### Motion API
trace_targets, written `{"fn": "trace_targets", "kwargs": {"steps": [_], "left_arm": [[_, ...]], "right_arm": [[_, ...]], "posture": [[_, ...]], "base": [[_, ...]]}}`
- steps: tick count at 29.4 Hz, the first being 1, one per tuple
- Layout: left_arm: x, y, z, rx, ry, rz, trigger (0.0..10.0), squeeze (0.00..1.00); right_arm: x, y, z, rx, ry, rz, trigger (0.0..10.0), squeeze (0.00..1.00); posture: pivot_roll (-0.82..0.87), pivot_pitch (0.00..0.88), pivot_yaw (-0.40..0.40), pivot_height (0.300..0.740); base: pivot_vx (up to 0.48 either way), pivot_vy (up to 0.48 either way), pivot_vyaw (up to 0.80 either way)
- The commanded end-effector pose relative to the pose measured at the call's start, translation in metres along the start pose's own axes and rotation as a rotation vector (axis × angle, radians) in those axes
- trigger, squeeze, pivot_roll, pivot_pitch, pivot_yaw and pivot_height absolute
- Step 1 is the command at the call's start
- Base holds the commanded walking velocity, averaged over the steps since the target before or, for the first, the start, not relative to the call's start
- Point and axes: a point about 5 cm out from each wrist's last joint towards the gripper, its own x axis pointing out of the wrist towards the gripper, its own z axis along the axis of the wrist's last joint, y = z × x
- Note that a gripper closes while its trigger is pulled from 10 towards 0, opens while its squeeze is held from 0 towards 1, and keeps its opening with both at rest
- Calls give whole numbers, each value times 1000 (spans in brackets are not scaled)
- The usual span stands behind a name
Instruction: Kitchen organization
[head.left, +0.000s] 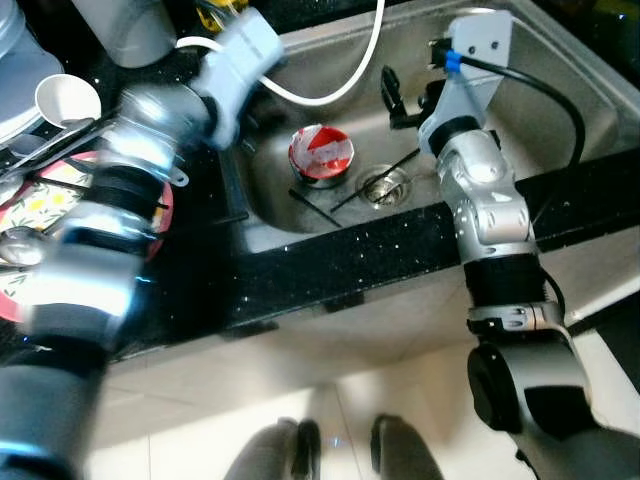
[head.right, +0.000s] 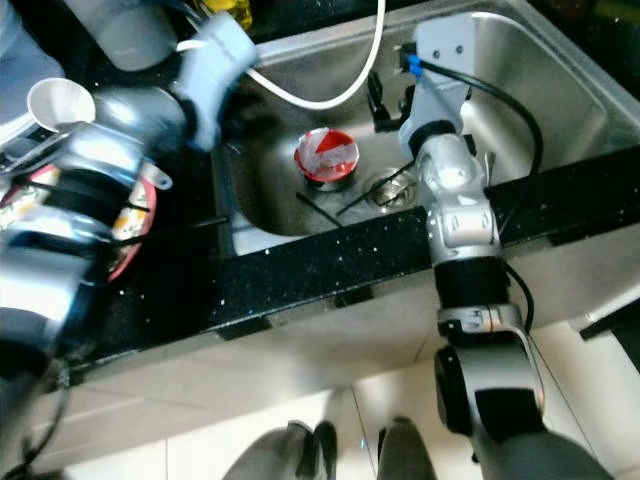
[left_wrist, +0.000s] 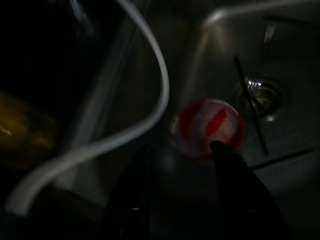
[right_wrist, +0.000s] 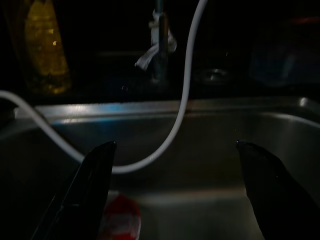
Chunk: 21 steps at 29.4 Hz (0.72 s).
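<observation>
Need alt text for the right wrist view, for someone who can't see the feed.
The right gripper, its two black fingers spread wide open, hangs over a dim stainless steel sink. A white hose droops in a loop into the basin, a red-and-white crumpled cup lies below, and a yellow bottle stands behind the rim.

A home kitchen is indicated by a steel sink (head.left: 560, 90) set in a black speckled countertop (head.left: 330, 265), with dishes (head.left: 40, 205) stacked beside it.

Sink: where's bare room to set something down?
Free: the sink floor on the robot's right, past the drain. Crowded: the red cup, chopsticks and white hose toward its left; dishes cover the left counter.
</observation>
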Motion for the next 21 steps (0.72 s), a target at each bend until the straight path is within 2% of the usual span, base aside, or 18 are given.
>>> {"fn": "trace_targets", "kwargs": {"steps": [1,3,5,6,10,11,12,14,16,17,21], "left_arm": [[-18,4,3,64,18,-49,10000,0],[-36,7,10,112,20,-74,10000,0],[-50,3,14,110,15,-112,10000,0],[-50,3,14,110,15,-112,10000,0],[-84,-21,17,125,35,-245,10000,0],[-84,-21,17,125,35,-245,10000,0],[-101,-30,17,124,56,-296,10000,0],[-115,-37,19,110,69,-338,10000,0],[-133,-46,21,117,121,-391,10000,0],[-133,-46,21,117,121,-391,10000,0],[-152,-58,25,104,185,-453,10000,0]], "right_arm": [[1,4,8,11,-45,12,10000,0],[1,3,12,12,-62,7,10000,0],[0,2,13,15,-67,4,10000,0],[0,2,13,15,-67,4,10000,0],[-3,0,11,16,-68,2,10000,0],[-3,0,11,16,-68,2,10000,0],[-5,-1,10,15,-65,2,10000,0],[-6,-3,8,12,-61,2,10000,0],[-7,-5,6,9,-54,0,10000,0],[-7,-5,6,9,-54,0,10000,0],[-7,-5,3,12,-45,0,10000,0]], "posture": [[80,261,159,740],[105,255,158,740],[117,234,161,740],[117,234,161,740],[120,218,163,740],[120,218,163,740],[132,205,163,740],[148,202,162,740],[161,202,158,740],[161,202,158,740],[180,196,151,740]], "base": [[0,0,0],[0,0,0],[0,0,0],[0,0,0],[0,0,0],[0,0,0],[0,0,0],[0,0,0],[0,0,0],[0,0,0],[0,0,0]]}}
